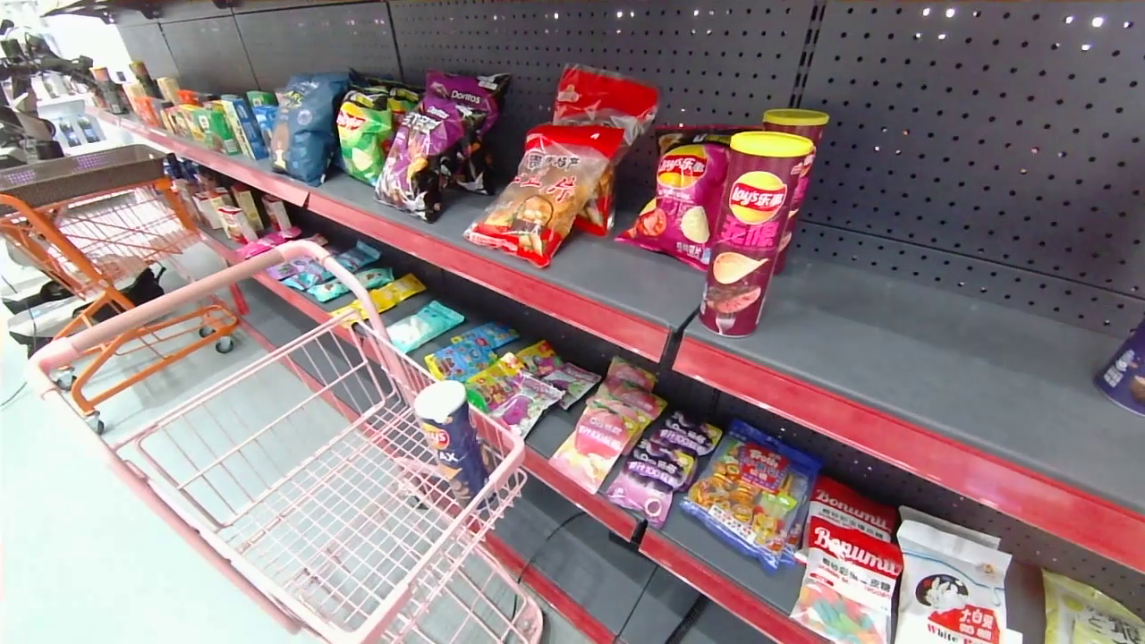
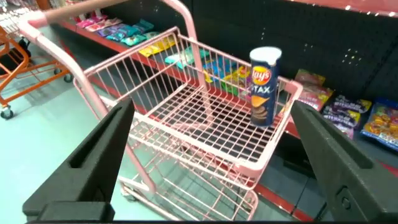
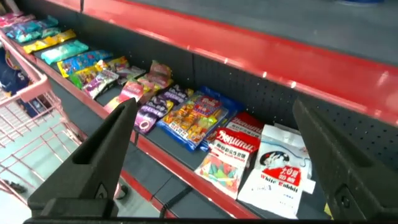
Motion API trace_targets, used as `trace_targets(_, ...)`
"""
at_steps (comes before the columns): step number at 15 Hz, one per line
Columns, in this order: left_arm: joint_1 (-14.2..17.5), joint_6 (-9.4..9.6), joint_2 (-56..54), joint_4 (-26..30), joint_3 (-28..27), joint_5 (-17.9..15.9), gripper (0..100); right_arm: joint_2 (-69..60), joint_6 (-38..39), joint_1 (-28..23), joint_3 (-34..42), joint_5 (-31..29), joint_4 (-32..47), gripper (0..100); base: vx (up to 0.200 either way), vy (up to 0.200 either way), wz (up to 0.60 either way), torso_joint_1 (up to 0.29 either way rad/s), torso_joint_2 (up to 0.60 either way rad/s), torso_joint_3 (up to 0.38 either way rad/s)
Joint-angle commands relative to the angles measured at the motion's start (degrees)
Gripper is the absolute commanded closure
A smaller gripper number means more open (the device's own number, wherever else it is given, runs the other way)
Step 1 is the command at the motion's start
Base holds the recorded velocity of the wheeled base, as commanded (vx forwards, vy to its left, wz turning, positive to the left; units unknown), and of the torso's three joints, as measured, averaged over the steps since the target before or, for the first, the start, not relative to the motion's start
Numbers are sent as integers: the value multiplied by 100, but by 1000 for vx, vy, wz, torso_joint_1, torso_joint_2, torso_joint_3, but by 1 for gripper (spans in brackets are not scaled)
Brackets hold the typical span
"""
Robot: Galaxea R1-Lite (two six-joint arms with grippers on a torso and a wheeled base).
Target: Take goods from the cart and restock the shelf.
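Observation:
A blue chip can (image 1: 452,443) with a white lid stands upright in the far corner of the pink wire cart (image 1: 268,465). The left wrist view has the same blue can (image 2: 264,87) in the cart's basket (image 2: 205,124), with my left gripper (image 2: 211,171) open above the cart and well short of the can. My right gripper (image 3: 211,171) is open with nothing in it, hovering in front of the lower shelf (image 3: 180,155) of candy bags. On the upper shelf (image 1: 894,358), two purple chip cans (image 1: 751,233) stand upright.
Chip bags (image 1: 546,192) fill the upper shelf to the left of the purple cans; grey board to their right is bare up to a dark blue can (image 1: 1125,371) at the edge. An orange cart (image 1: 107,241) stands beyond the pink one.

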Motion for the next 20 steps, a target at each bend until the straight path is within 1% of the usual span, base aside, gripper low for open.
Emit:
trace_targets(1, 1, -1, 0, -6, 0, 2, 0, -1, 0, 2, 1, 2, 2, 0, 0, 0, 0, -193, 500, 315)
trace_targets(10, 1, 8, 0, -6, 0, 2, 0, -1, 26, 2, 1, -7, 2, 0, 0, 0, 0, -178, 531, 346)
trace_targets(12, 1, -27, 26, 3, 0, -7, 0, -1, 26, 2, 1, -7, 2, 0, 0, 0, 0, -144, 508, 361)
trace_targets(13, 1, -106, 26, 3, 0, -7, 0, -1, 26, 2, 1, -7, 2, 0, 0, 0, 0, -129, 496, 364)
trace_targets(16, 1, -115, 0, -14, 0, -7, 0, -1, 26, 2, 1, -7, 2, 0, 0, 0, 0, -72, 325, 245)
trace_targets(17, 1, -133, 18, -67, -105, -25, 0, -1, 26, 2, 1, -7, 2, 0, 0, 0, 0, -22, 100, 71)
trace_targets(18, -96, -159, 404, -94, -686, -77, 0, -1, 26, 2, 1, -7, 2, 0, 0, 0, 0, -12, 46, 51)
trace_targets(19, -228, -256, 932, -94, -1195, -113, 0, -1, 26, 2, 1, -7, 2, 0, 0, 0, 0, 0, 0, 0)
trace_targets(20, -386, -520, 1723, -102, -2101, -69, 0, -1, 17, 2, 1, -7, 2, 0, 0, 0, 0, 0, 0, 0)
